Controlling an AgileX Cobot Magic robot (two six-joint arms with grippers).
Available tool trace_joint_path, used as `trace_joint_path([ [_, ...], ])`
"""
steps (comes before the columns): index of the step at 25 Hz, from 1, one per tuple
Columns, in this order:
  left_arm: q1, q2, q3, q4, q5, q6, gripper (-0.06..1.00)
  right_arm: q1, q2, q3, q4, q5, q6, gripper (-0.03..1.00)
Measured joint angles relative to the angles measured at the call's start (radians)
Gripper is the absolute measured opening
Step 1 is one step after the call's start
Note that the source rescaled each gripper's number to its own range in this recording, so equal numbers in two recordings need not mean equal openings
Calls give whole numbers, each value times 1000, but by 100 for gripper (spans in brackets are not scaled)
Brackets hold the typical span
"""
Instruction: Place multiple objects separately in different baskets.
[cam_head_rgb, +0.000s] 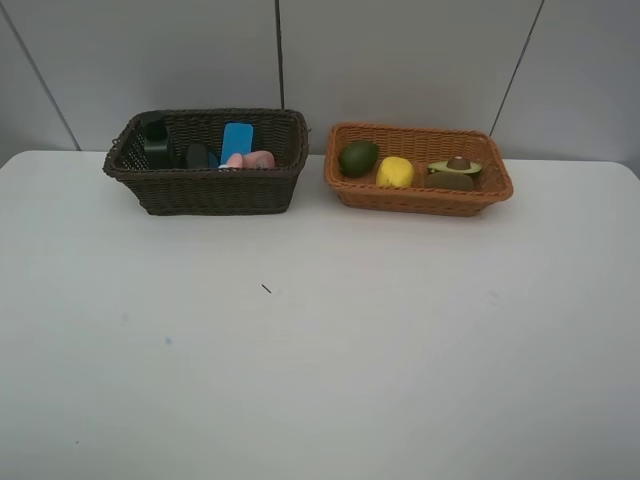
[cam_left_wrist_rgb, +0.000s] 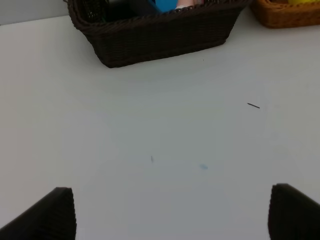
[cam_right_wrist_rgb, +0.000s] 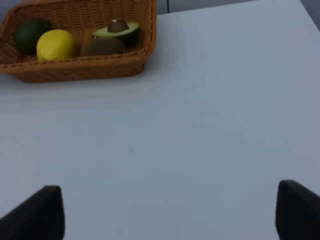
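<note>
sorting looks done: fruit in orange-tan wicker basket (cam_head_rgb: 418, 170) on right, other items in dark brown wicker basket (cam_head_rgb: 205, 160) on left. both grippers released, holding nothing. next: prob none.

woven wicker baskets (cam_head_rgb: 210, 190), smooth matt table (cam_head_rgb: 320, 350)

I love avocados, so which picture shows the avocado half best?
The right wrist view: the avocado half sits large there, pit up, in the orange basket. The high view shows it small, and the left wrist view misses it.
</note>
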Motion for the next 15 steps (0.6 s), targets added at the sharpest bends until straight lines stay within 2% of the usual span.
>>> trace_joint_path([
  [4, 0, 0, 0, 0, 0, 0, 99, 3, -16, 12, 9, 12, -24, 100],
  [10, 0, 0, 0, 0, 0, 0, 99, 3, -17, 47, 70, -78, -78, 100],
  [15, 0, 0, 0, 0, 0, 0, 99, 3, -17, 59, 84, -95, -100, 100],
])
